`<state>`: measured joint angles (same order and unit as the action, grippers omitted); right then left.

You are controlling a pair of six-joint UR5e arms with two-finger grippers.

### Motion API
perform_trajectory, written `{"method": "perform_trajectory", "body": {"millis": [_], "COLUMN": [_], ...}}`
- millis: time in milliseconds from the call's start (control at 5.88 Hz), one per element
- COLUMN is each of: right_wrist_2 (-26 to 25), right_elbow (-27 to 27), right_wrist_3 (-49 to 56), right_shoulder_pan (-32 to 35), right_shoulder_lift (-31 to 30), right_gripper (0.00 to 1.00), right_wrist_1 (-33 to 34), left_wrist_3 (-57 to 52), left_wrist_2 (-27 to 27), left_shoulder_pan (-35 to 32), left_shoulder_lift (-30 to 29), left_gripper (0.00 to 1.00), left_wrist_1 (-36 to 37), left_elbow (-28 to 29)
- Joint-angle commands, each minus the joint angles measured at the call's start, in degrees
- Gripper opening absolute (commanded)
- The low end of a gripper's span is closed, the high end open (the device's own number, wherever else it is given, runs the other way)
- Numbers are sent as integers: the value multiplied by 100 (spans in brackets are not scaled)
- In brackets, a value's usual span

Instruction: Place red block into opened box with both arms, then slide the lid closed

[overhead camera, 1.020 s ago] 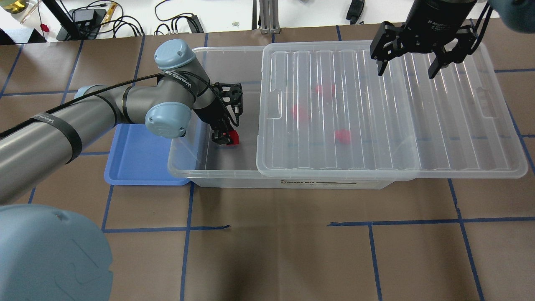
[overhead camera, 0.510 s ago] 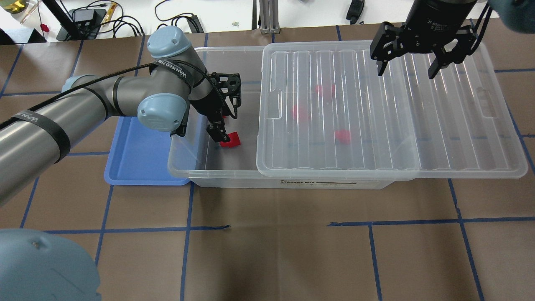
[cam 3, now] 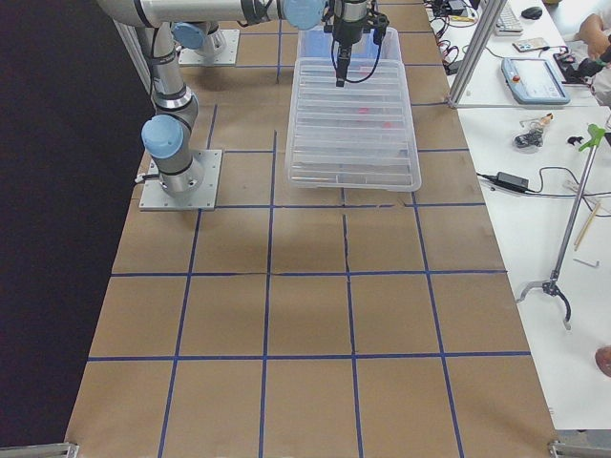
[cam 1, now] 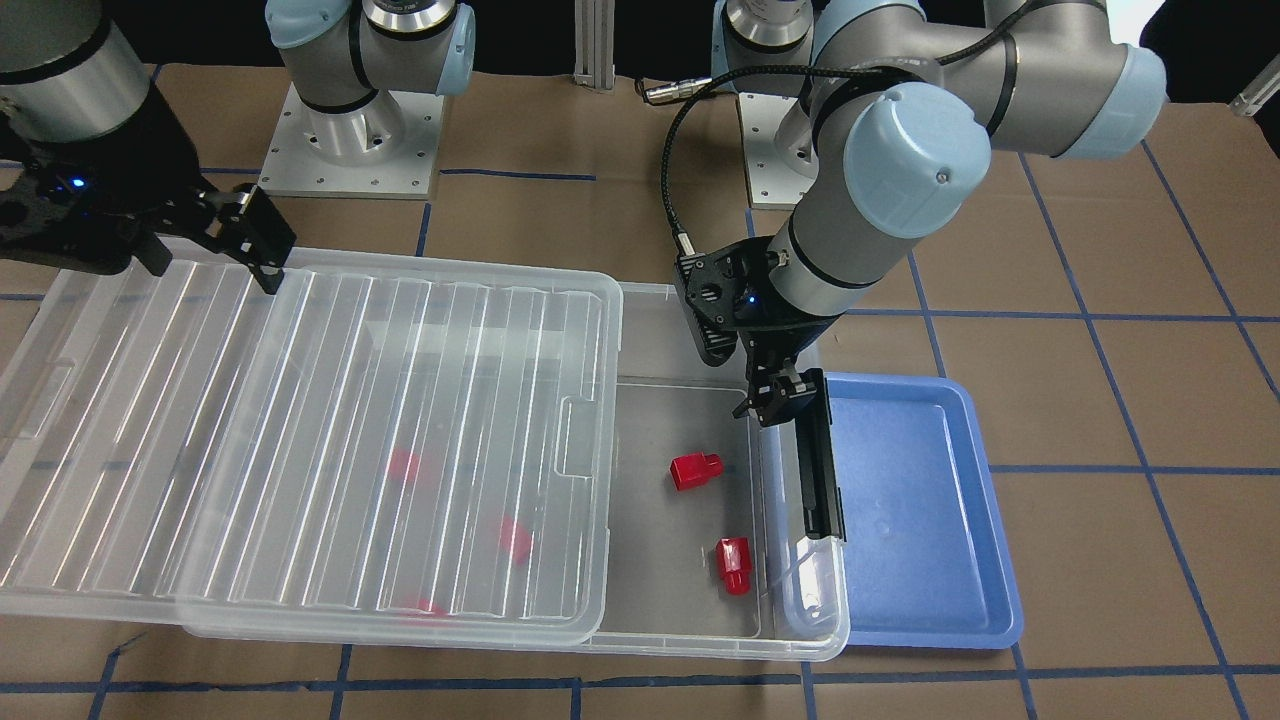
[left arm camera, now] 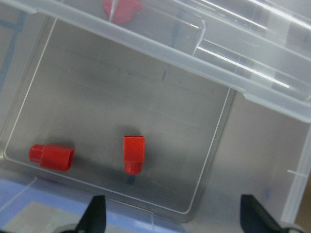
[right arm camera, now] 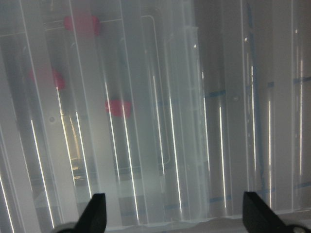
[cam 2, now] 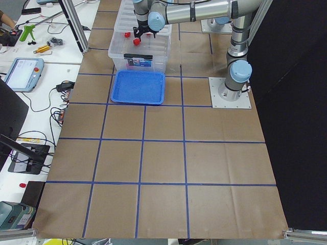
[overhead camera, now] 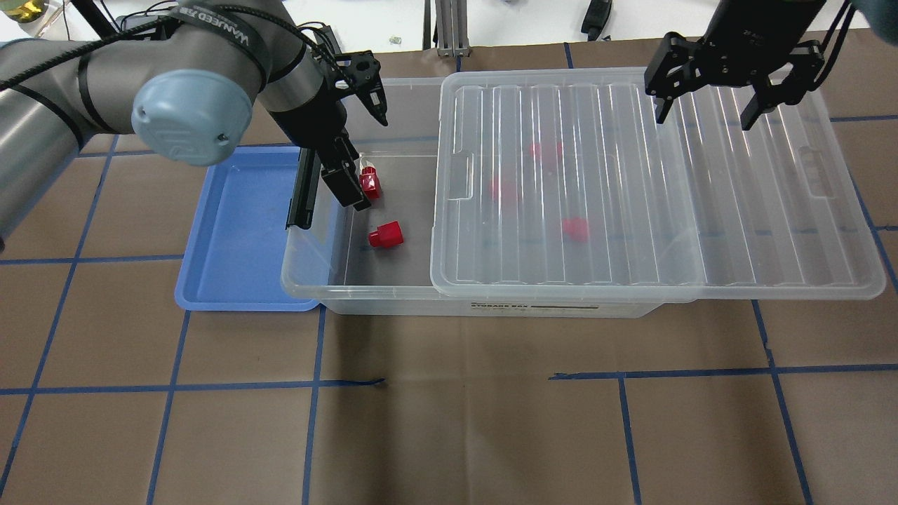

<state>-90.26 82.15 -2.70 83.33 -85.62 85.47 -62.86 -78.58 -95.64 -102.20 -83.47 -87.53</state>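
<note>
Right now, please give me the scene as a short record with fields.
box: open at robot's left end, beside blue tray
lid: covers most of the box, overhangs other end
uncovered red blocks: two, on box floor
red blocks under lid: three, blurred
left gripper: open, empty, over open end
right gripper: open, over lid

Brown gridded table (overhead camera: 491,428), clear box (overhead camera: 379,303), blue tray (overhead camera: 238,231)

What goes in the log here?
left gripper open over box | red block on box floor | lid part-open | right gripper open over lid
</note>
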Motion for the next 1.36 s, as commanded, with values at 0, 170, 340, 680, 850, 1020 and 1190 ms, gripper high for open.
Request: {"method": "perform_trajectory", "body": {"millis": [0, 170, 340, 680, 850, 1020, 1190], "right_wrist_2": [-1, 8, -9, -567, -650, -651, -651], "right_elbow": [185, 579, 992, 1626, 1655, 1655, 1664], "right_wrist_3": [1221, 1942, 2532, 3124, 3405, 3460, 3461], "right_shoulder_pan": [-928, -1525, -2026, -2846, -3005, -3051, -3051], "right_shoulder_lift": [1, 19, 10, 289, 483, 494, 502], "right_gripper": [100, 100, 100, 100, 100, 100, 100], "right_wrist_1": [14, 327, 905, 2117, 2576, 2606, 2615], "left_wrist_3": [1480, 2583, 3325, 5362, 6590, 7011, 6963], "left_wrist_2": [-252, -463, -944, -1177, -1168, -1160, -1168], "left_shoulder_pan": [45, 54, 54, 63, 71, 54, 71], "left_shoulder_lift": [243, 479, 699, 894, 886, 859, 859], "left_gripper": [98, 98, 98, 98, 98, 98, 98], "left_wrist_1": [-599, -731, -872, -690, -558, -505, -461], "left_elbow": [385, 360, 255, 201, 201, 193, 184]}}
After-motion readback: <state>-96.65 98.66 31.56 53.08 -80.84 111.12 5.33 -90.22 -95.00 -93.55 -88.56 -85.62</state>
